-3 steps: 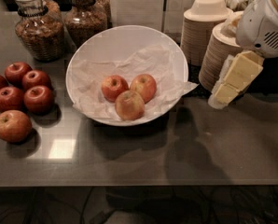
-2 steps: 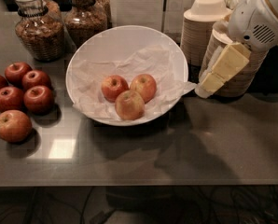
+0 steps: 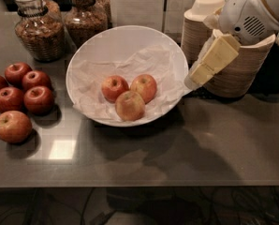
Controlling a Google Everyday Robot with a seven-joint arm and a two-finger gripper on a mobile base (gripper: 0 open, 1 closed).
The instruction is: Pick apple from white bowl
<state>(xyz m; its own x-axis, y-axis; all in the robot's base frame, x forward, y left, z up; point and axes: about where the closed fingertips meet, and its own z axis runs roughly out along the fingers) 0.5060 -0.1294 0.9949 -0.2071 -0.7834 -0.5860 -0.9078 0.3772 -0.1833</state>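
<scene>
The white bowl (image 3: 125, 39) stands in the middle of the dark counter, lined with crumpled white paper. Three light apples lie in it. The apple (image 3: 114, 88), the reddest of them, is at the left of the group. A paler apple (image 3: 144, 87) lies to its right and another (image 3: 129, 105) in front. My gripper (image 3: 194, 80) hangs from the white arm at the upper right. It points down and left, just outside the bowl's right rim and above the counter. It holds nothing.
Several darker red apples (image 3: 22, 95) lie on the counter left of the bowl. Two glass jars (image 3: 39, 29) stand at the back left. Stacks of beige paper bowls (image 3: 242, 64) stand at the right, behind the arm.
My gripper has moved left towards the bowl's right rim. The apples and the bowl have not moved.
</scene>
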